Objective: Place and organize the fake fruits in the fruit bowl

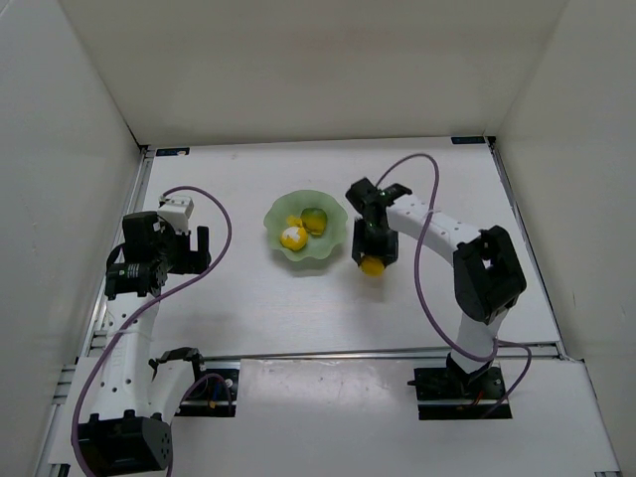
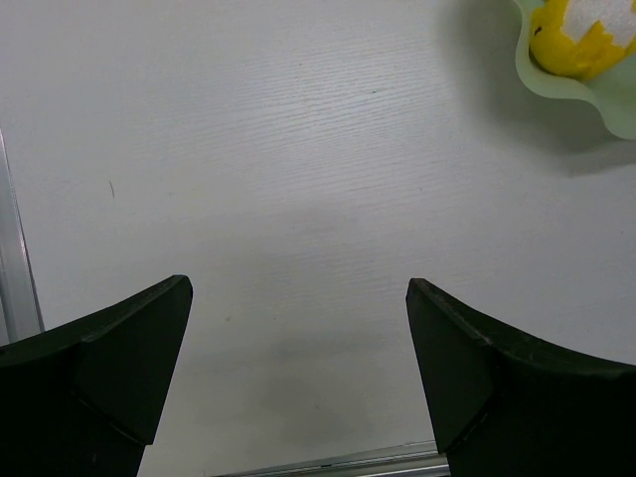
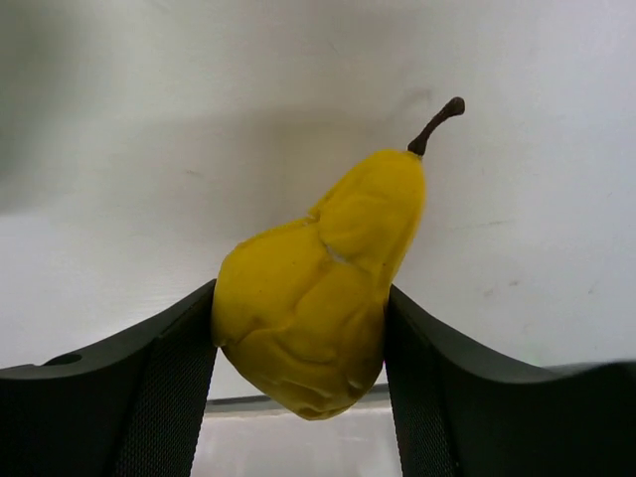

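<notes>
Now my right gripper (image 3: 300,308) pinches the yellow pear (image 3: 338,238) by its fat belly, just right of the fruit bowl (image 1: 320,248). It looks light and hard, so I think it could slip. My left gripper (image 2: 298,298) is spread wide, holding nothing.

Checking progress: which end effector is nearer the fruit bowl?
Right: right end effector, gripping the pear, sits just right of the bowl; left end effector farther off left.
</notes>
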Motion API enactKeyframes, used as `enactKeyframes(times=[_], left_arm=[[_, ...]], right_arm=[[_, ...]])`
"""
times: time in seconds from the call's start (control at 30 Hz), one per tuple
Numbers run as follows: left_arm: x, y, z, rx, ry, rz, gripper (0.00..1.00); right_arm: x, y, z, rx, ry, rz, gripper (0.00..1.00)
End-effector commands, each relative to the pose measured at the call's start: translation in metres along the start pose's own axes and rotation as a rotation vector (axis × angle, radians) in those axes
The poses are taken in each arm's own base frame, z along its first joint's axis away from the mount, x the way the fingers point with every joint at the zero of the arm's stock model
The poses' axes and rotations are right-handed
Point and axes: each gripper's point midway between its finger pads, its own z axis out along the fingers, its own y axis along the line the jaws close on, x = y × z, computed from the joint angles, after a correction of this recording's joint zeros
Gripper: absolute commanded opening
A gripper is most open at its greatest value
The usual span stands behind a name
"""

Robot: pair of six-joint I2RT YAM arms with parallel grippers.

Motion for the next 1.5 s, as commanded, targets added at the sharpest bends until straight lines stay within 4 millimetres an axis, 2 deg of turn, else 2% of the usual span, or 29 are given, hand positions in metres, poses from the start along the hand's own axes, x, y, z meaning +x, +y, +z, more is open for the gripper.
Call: enactKeyframes(times=[0.0,0.1,0.13,0.17,0.2,0.23,0.27,0.3,0.43,0.5,0.53,0.6,0.67,0.8,0.83,0.87,0.9,0.93,0.97,1.0,1.03,1.1,1.17,1.2,1.27,1.3,1.37,1.4,1.47], left_arm=[[0.0,-0.004,-0.003,0.024,-0.005,0.004,1.0],[0.0,-0.003,-0.003,0.024,-0.005,0.013,1.0],[0.0,-0.003,-0.003,0.024,-0.005,0.013,1.0],[0.0,-0.003,-0.003,0.024,-0.005,0.013,1.0],[0.0,-0.003,-0.003,0.024,-0.005,0.013,1.0],[0.0,-0.003,-0.003,0.024,-0.005,0.013,1.0],[0.0,-0.003,-0.003,0.024,-0.005,0.013,1.0],[0.0,-0.003,-0.003,0.024,-0.005,0.013,1.0],[0.002,-0.003,-0.001,0.026,0.004,0.011,1.0],[0.002,-0.001,-0.001,0.019,0.004,0.005,1.0],[0.002,-0.001,-0.001,0.019,0.004,0.005,1.0],[0.003,0.001,0.0,0.01,0.014,0.003,1.0],[0.004,0.003,0.0,-0.002,0.017,0.003,1.0],[0.004,0.003,0.0,-0.002,0.017,0.012,1.0],[0.004,0.003,0.0,-0.002,0.017,0.012,1.0],[0.004,0.007,0.0,-0.017,0.019,0.006,1.0],[0.004,0.007,0.0,-0.017,0.019,0.006,1.0],[0.004,0.007,0.0,-0.017,0.019,0.006,1.0],[0.004,0.007,0.0,-0.017,0.019,0.006,1.0],[0.004,0.007,0.0,-0.017,0.019,0.006,1.0],[0.004,0.007,0.0,-0.017,0.019,0.006,1.0],[0.005,0.011,0.0,-0.04,0.023,0.006,1.0],[0.002,0.016,-0.003,-0.064,0.007,0.004,1.0],[0.003,0.018,-0.003,-0.076,0.009,-0.005,1.0],[0.002,0.018,-0.005,-0.078,0.0,-0.004,1.0],[0.002,0.019,-0.005,-0.089,0.002,-0.004,1.0],[0.001,0.02,-0.008,-0.1,-0.008,-0.011,1.0],[-0.001,0.02,-0.01,-0.102,-0.02,-0.009,1.0],[0.0,0.022,-0.011,-0.109,-0.02,-0.016,1.0]], right_arm=[[-0.063,0.04,-0.064,-0.095,-0.248,-0.021,0.34],[-0.103,0.078,-0.084,-0.17,-0.347,-0.056,0.34],[-0.108,0.09,-0.087,-0.195,-0.352,-0.096,0.35],[-0.114,0.101,-0.07,-0.192,-0.326,-0.115,0.35],[-0.13,0.117,-0.087,-0.245,-0.369,-0.121,0.35],[-0.132,0.128,-0.087,-0.266,-0.37,-0.154,0.36],[-0.134,0.136,-0.073,-0.267,-0.347,-0.171,0.36],[-0.134,0.152,-0.075,-0.311,-0.353,-0.197,0.37],[-0.145,0.184,-0.079,-0.425,-0.395,-0.233,0.44],[-0.149,0.193,-0.084,-0.469,-0.415,-0.238,0.65],[-0.149,0.196,-0.088,-0.483,-0.417,-0.24,0.9],[-0.153,0.194,-0.1,-0.488,-0.452,-0.249,1.0],[-0.154,0.19,-0.126,-0.493,-0.513,-0.275,1.0],[-0.141,0.157,-0.148,-0.437,-0.557,-0.277,1.0],[-0.136,0.145,-0.169,-0.443,-0.592,-0.267,1.0],[-0.132,0.135,-0.171,-0.421,-0.604,-0.275,1.0],[-0.12,0.121,-0.154,-0.372,-0.571,-0.285,1.0],[-0.115,0.102,-0.169,-0.345,-0.61,-0.266,1.0],[-0.109,0.091,-0.167,-0.319,-0.611,-0.26,1.0],[-0.096,0.072,-0.146,-0.265,-0.565,-0.259,1.0],[-0.093,0.055,-0.158,-0.27,-0.59,-0.213,1.0],[-0.089,0.023,-0.153,-0.231,-0.58,-0.142,1.0],[-0.074,-0.011,-0.143,-0.194,-0.559,-0.072,1.0],[-0.076,-0.035,-0.147,-0.18,-0.58,-0.015,1.0],[-0.064,-0.058,-0.128,-0.174,-0.527,0.042,1.0],[-0.065,-0.081,-0.131,-0.171,-0.541,0.106,1.0],[-0.057,-0.1,-0.126,-0.172,-0.531,0.16,1.0],[-0.048,-0.123,-0.118,-0.142,-0.528,0.205,1.0],[-0.038,-0.144,-0.108,-0.11,-0.519,0.265,1.0]])
